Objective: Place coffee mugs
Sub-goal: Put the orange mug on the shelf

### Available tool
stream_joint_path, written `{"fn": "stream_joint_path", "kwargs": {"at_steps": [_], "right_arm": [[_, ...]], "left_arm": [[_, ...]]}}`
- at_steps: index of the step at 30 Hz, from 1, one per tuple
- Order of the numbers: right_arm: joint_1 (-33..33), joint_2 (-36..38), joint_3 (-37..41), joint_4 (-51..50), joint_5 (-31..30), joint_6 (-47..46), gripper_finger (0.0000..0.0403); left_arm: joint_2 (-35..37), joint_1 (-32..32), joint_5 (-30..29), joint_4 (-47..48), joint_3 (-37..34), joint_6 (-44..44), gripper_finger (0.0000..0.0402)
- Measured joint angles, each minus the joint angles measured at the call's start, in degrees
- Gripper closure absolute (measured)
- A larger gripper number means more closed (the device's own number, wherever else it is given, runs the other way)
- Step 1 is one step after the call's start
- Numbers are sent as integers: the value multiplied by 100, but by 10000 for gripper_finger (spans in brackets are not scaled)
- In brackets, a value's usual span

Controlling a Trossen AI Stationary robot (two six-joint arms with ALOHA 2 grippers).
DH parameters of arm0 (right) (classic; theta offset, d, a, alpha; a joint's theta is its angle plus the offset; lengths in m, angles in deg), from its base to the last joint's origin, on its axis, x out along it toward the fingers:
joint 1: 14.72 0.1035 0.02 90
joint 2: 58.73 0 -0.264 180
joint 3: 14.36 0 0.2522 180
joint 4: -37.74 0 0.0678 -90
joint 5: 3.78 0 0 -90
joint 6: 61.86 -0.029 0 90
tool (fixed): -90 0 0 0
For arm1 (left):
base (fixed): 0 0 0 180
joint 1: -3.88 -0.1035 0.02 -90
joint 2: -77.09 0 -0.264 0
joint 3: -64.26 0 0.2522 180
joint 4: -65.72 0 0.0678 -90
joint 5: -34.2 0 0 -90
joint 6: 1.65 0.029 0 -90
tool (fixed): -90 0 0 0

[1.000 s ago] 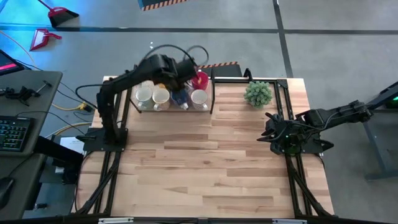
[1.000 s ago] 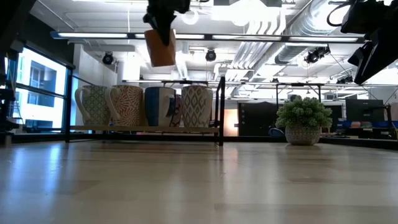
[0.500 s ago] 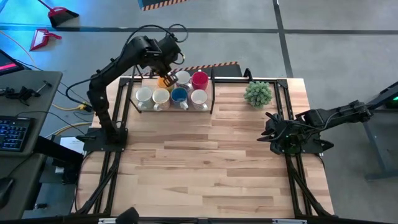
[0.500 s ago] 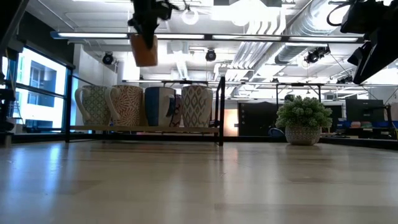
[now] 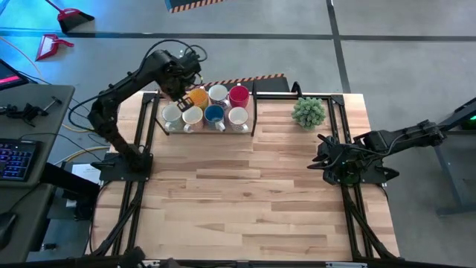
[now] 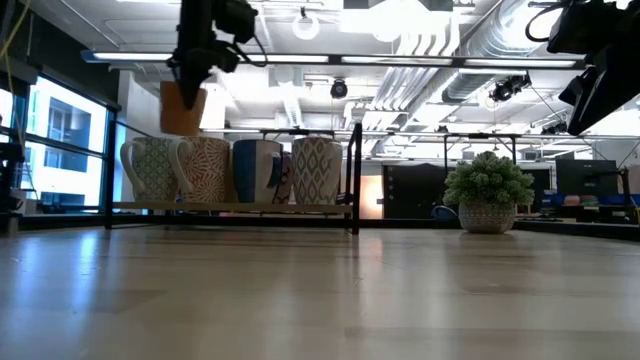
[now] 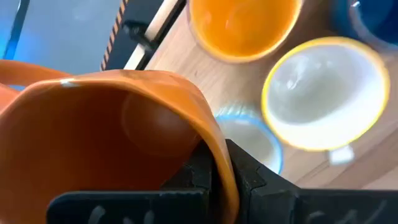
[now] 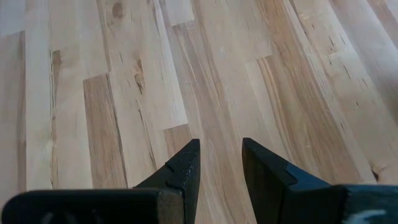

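Observation:
My left gripper is shut on an orange mug and hangs over the far left end of the black rack at the table's far side. The mug fills the left part of the left wrist view; the arm hides most of it from above. Several mugs stand on their bases in the rack: a yellow-orange one, white ones, a blue one and a red one. My right gripper waits open over bare wood at the table's right edge. My left gripper holds the orange mug by its rim wall, one finger inside the mug and the other outside. The fingers come steeply from above. The mug hangs below them, lifted just above the tops of the rack's left mugs.
A small green potted plant stands on the table right of the rack. The wide wooden tabletop lies between the rack and the near edge. Black frame rails run along the table's left and right sides.
My left gripper has carried the orange mug toward the table's left edge along the far row of the rack, sinking a little as it went. It has stayed shut on the mug, which now hangs over the rack's left end.

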Motion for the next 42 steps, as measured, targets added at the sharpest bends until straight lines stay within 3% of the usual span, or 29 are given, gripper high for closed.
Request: {"fn": "stream_joint_path", "kwargs": {"at_steps": [6,14,28,42], "right_arm": [[0,0,0,2,1,0,304],[-1,0,0,2,4,-18,304],[-2,0,0,4,15,-13,304],[0,0,0,4,-20,-2,304]], "left_arm": [[420,-284,197,-364,-520,38,396],[410,-406,391,-1093,-892,366,396],[291,-849,639,-1428,-916,723,396],[-341,-952,718,-1583,-917,1060,396]]}}
